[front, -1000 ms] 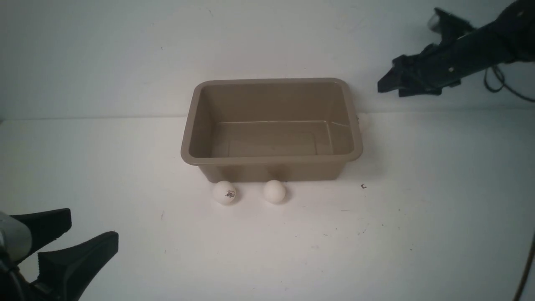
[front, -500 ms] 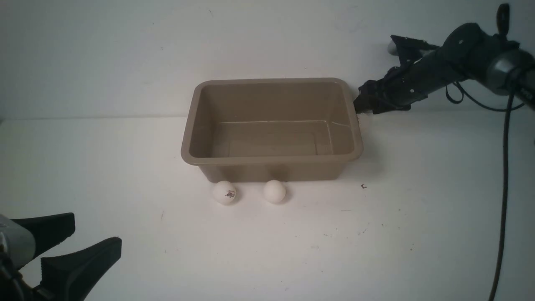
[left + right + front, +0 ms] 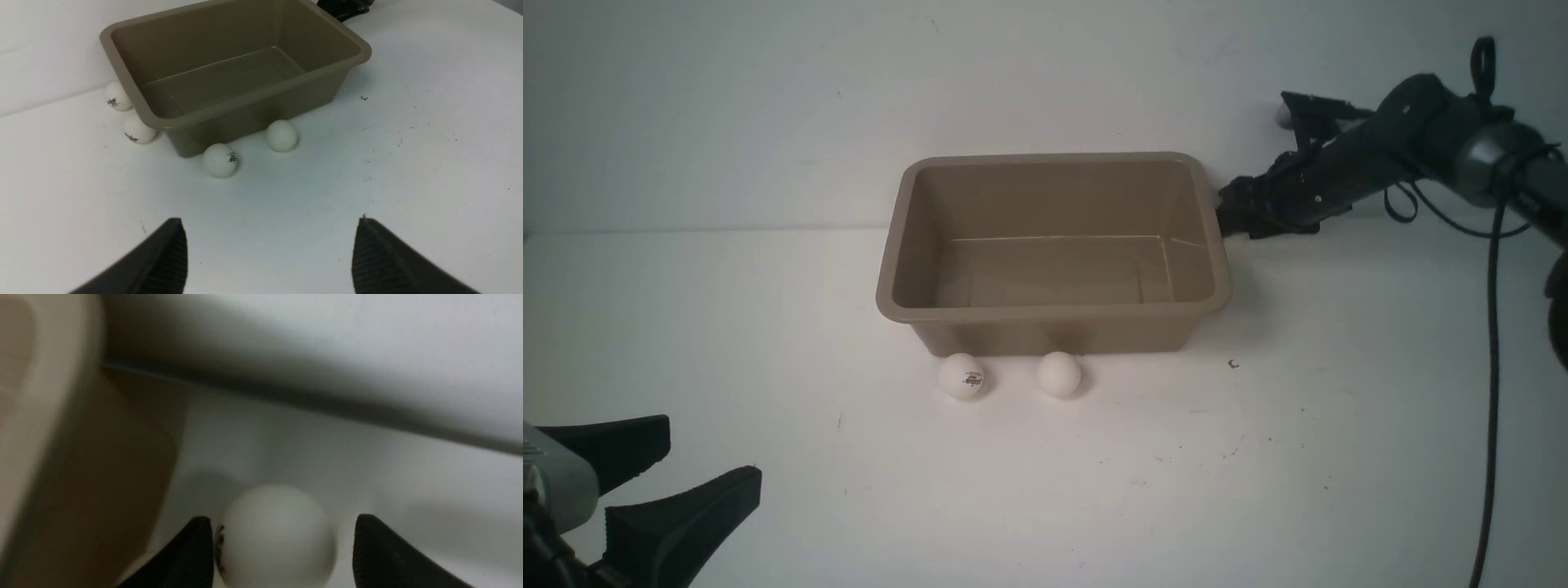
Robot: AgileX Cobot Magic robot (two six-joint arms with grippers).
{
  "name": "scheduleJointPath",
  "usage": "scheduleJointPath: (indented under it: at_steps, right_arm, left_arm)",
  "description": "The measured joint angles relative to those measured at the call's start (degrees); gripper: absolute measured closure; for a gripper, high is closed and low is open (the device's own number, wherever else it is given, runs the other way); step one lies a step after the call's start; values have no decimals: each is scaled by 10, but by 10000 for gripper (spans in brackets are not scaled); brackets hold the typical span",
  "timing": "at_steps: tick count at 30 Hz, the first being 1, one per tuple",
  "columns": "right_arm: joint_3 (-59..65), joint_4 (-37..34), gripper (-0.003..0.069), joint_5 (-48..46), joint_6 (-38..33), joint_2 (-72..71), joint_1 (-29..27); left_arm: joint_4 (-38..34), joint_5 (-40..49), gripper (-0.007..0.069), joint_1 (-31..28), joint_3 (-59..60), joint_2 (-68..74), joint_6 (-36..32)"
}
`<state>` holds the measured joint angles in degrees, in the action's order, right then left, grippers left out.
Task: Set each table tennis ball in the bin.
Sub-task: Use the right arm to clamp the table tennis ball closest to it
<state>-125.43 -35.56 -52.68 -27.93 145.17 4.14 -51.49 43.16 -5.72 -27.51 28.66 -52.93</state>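
The right gripper (image 3: 282, 517) straddles a glossy white table tennis ball (image 3: 278, 539) just beside the end wall of the rectangular taupe plastic bin (image 3: 1054, 310). Its fingers are spread, one close against the ball's printed side and the other standing clear. The left gripper (image 3: 269, 220) is held wide apart. Ahead of it, a logo-printed ball (image 3: 220, 160) and a plain ball (image 3: 282, 135) lie just beside the bin's near wall, and two further balls (image 3: 138, 128) sit beyond at its other end.
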Motion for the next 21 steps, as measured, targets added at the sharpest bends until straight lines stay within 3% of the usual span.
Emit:
scheduleJointPath:
  at_steps: [12, 21]
  right_arm:
    - [0, 0, 300, 29, -2, 5, 0]
    - [1, 33, 300, -44, -2, -36, -23]
  left_arm:
    - [0, 0, 136, 0, 0, 0, -4]
    - [0, 0, 136, 0, 0, 0, -5]
